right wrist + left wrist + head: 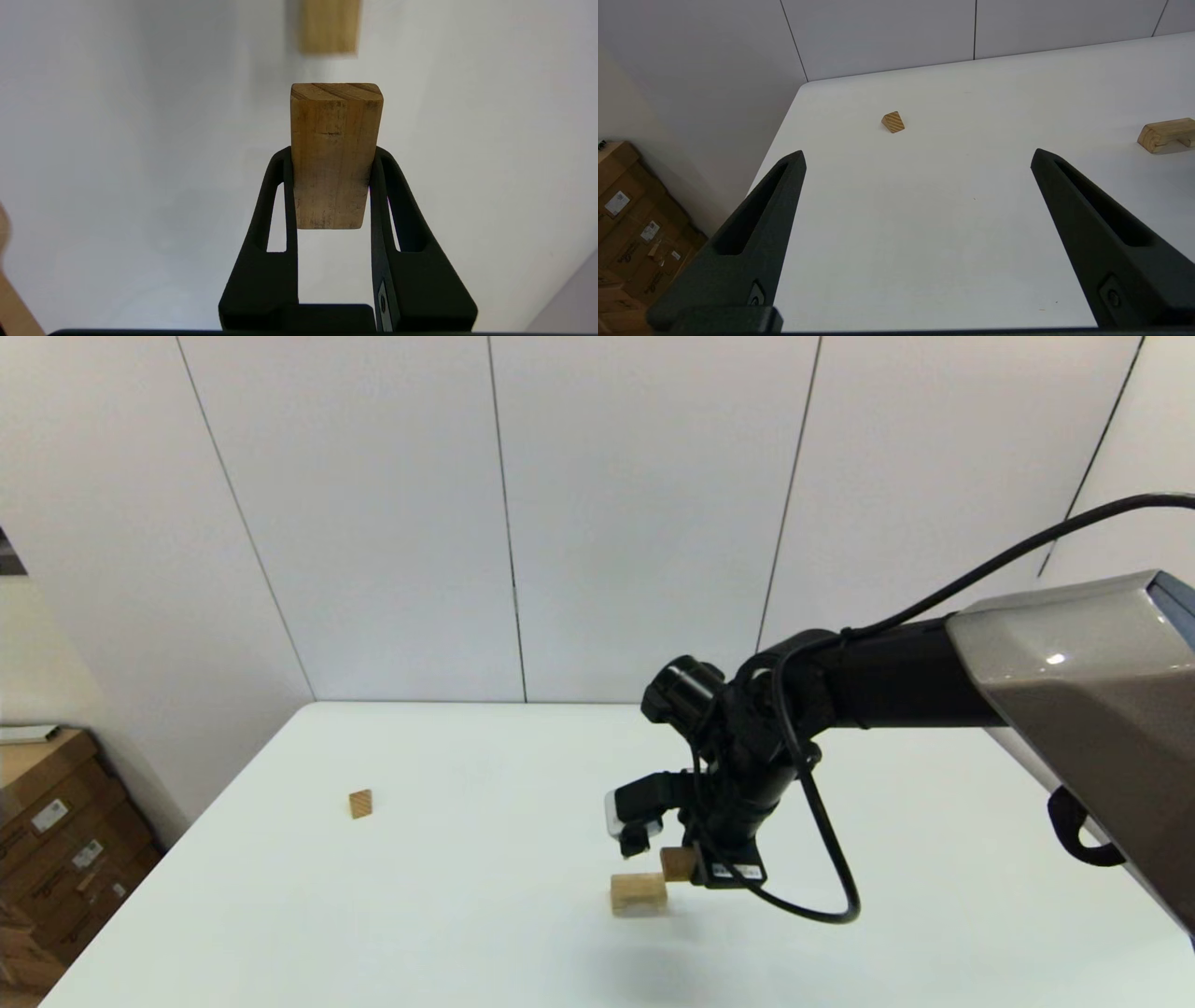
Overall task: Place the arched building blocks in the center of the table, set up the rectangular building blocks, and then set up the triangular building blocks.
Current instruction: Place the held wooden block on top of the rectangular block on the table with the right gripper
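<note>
The right gripper (332,158) has its jaws clamped on one rectangular block (334,154) just above the arched block (639,893) mid-table (467,915), the lone triangular block (360,803) well left, left gripper (917,158) jaws apart.

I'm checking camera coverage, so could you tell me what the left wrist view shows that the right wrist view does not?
Only the left wrist view shows the triangular block, alone on the table, and the open left gripper. Only the right wrist view shows the right gripper shut on the rectangular block. Both show the arched block and the white table.
</note>
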